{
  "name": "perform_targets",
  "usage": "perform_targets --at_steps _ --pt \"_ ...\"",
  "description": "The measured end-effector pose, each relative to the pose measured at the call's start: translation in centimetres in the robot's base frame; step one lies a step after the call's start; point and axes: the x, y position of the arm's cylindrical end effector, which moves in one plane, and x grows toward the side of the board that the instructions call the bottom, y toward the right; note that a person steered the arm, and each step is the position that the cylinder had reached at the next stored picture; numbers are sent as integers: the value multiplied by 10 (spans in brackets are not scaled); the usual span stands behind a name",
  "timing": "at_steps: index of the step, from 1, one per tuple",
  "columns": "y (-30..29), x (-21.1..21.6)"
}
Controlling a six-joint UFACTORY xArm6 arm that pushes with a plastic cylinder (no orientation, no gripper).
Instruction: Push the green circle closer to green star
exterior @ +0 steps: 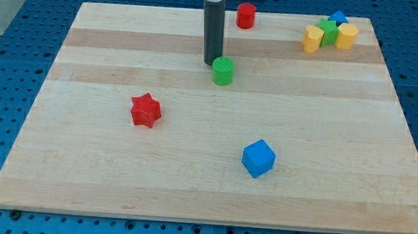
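The green circle [223,71] is a short green cylinder on the wooden board, a little above the board's middle. My tip [211,62] sits just left of it and slightly above, touching or almost touching its upper left side. The green star [328,31] lies at the view's top right, packed between a yellow block [312,38] on its left, a yellow block [346,36] on its right and a blue block [338,19] behind it. The rod rises from the tip to the view's top edge.
A red cylinder [246,16] stands near the board's top edge, right of the rod. A red star [146,110] lies left of centre. A blue cube [258,158] lies below centre. The board's edge [208,221] borders a blue perforated table.
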Motion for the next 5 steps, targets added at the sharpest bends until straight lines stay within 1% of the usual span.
perform_targets --at_steps 1,2,4,5 --pt "-37 12" --pt "-29 38" --pt "142 42" --pt "169 43"
